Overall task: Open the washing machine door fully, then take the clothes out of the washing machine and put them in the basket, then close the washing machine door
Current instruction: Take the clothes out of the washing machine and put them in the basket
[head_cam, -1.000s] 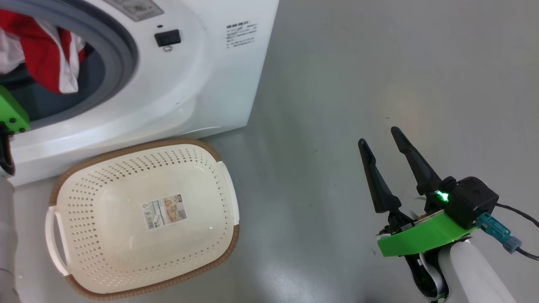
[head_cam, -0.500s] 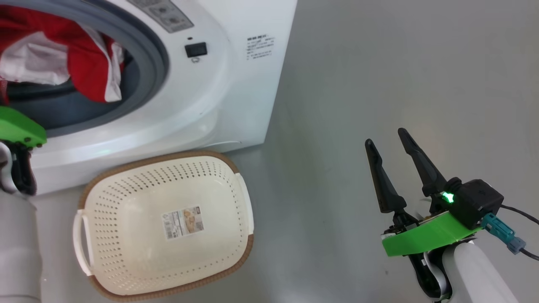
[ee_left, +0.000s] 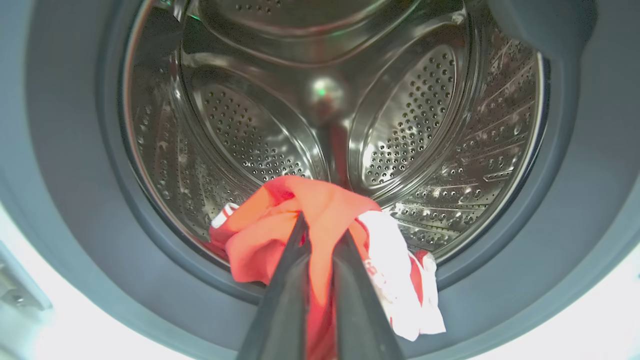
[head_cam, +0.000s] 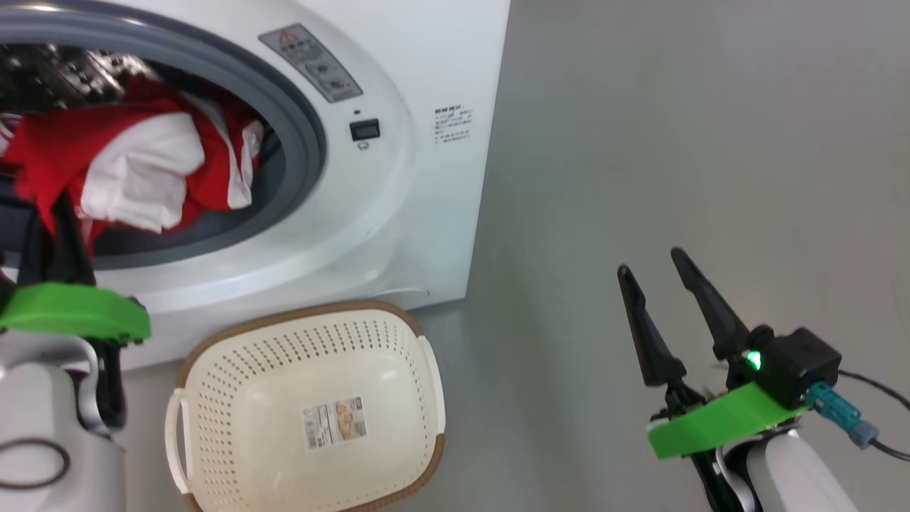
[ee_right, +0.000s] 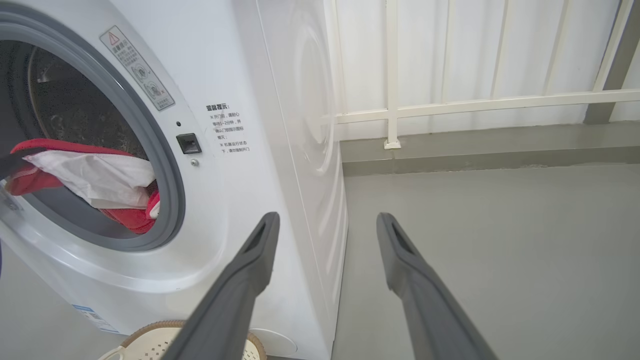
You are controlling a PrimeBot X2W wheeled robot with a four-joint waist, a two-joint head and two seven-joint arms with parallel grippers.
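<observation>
The white washing machine (head_cam: 405, 213) stands with its mouth uncovered; the washing machine door is out of view. Red and white clothes (head_cam: 142, 163) lie bunched at the lower lip of the steel drum (ee_left: 250, 135), draped over the grey ring. My left gripper (head_cam: 57, 227) reaches into the mouth and is shut on a red fold of the clothes (ee_left: 260, 235), its fingertips (ee_left: 300, 235) pinching the cloth. The cream basket (head_cam: 234, 398) sits on the floor just in front of the machine, with nothing in it but its label. My right gripper (head_cam: 654, 259) hovers open over bare floor to the right.
In the right wrist view, the machine's side panel (ee_right: 305, 125) stands left of the open right gripper (ee_right: 327, 220), and a white railing (ee_right: 450, 105) runs along the far wall. Grey floor (head_cam: 711, 142) spreads to the right of the machine and basket.
The head camera has shifted, bringing more of the drum mouth into view. My left gripper has drawn back from the opening with the red cloth still pinched. The right arm has risen a little.
</observation>
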